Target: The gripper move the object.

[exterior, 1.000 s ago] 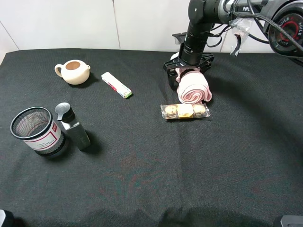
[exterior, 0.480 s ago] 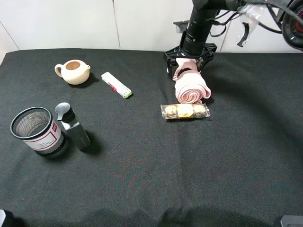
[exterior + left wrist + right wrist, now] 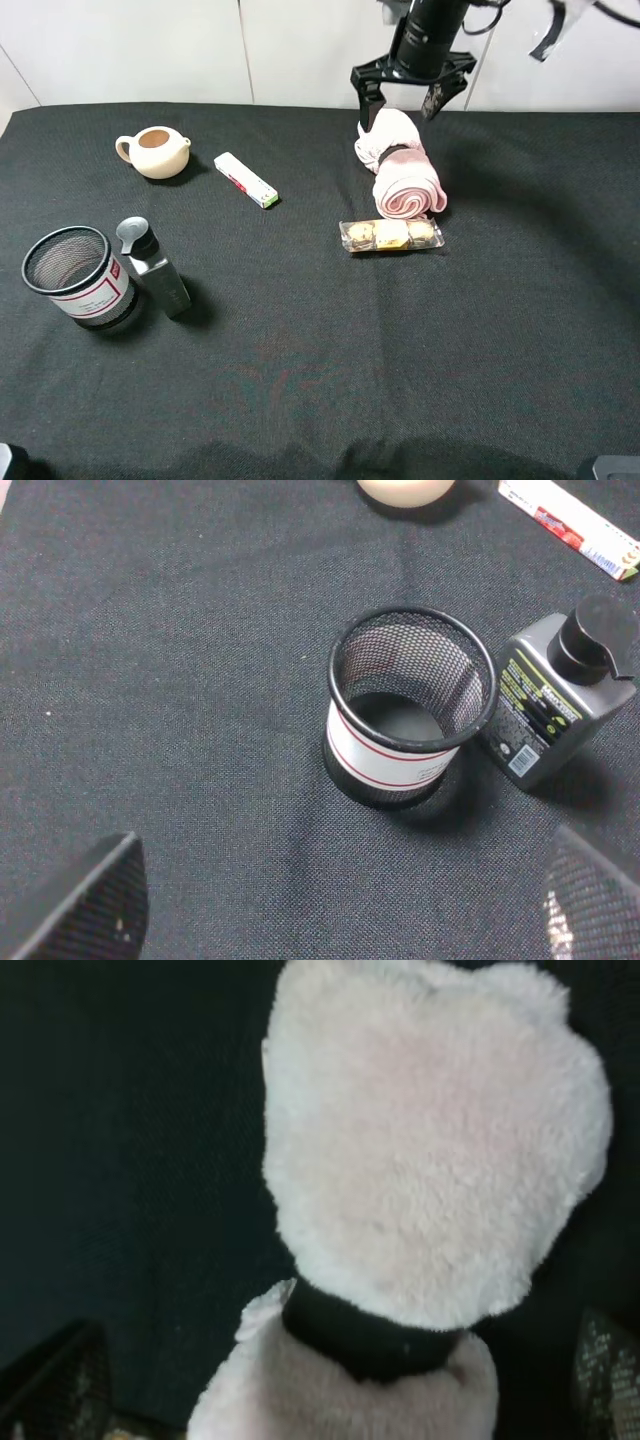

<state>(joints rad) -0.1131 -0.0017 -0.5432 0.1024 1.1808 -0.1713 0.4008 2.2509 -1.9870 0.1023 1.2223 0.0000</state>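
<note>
The object, a pale-pink rolled towel (image 3: pixel 402 178) with two lobes and a black band, lies on the black cloth at the back right, just behind a clear cookie packet (image 3: pixel 391 235). My right gripper (image 3: pixel 400 98) hangs open above the towel's far lobe, its two dark fingers spread to either side and clear of it. In the right wrist view the towel (image 3: pixel 430 1160) fills the picture, its black band (image 3: pixel 360 1335) showing between the lobes, and the right gripper (image 3: pixel 335 1385) stands wide around it. My left gripper (image 3: pixel 340 915) is open and empty short of a mesh cup (image 3: pixel 410 710), pointing toward it.
A cream teapot (image 3: pixel 156 151) and a white box (image 3: pixel 246 180) sit at the back left. The mesh cup (image 3: pixel 76 276) and a grey bottle (image 3: pixel 156 266) stand at the front left; the wrist view shows the bottle (image 3: pixel 560 700) beside the cup.
My right gripper has risen from around the towel's far lobe, jaws still wide. The towel stays lying on the cloth.
</note>
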